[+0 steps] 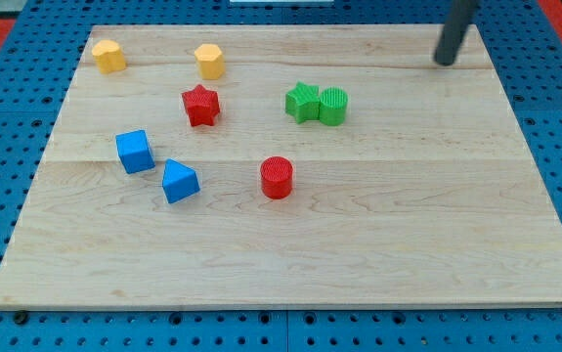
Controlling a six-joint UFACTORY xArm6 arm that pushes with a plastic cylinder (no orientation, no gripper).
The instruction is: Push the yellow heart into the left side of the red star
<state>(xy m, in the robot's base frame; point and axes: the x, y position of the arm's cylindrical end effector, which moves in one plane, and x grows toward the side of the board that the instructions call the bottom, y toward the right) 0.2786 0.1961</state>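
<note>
The red star (200,105) lies in the upper left part of the wooden board (290,254). Two yellow blocks lie near the view's top. One yellow block (108,56) sits at the top left corner and looks like the heart. The other yellow block (209,61) looks six-sided and sits just above the red star. My tip (444,63) rests at the view's top right, far to the right of the red star and both yellow blocks, touching no block.
A green star (303,102) and a green cylinder (332,106) touch each other right of the red star. A red cylinder (277,177) sits mid-board. A blue cube (135,152) and a blue triangular block (179,181) lie at the left.
</note>
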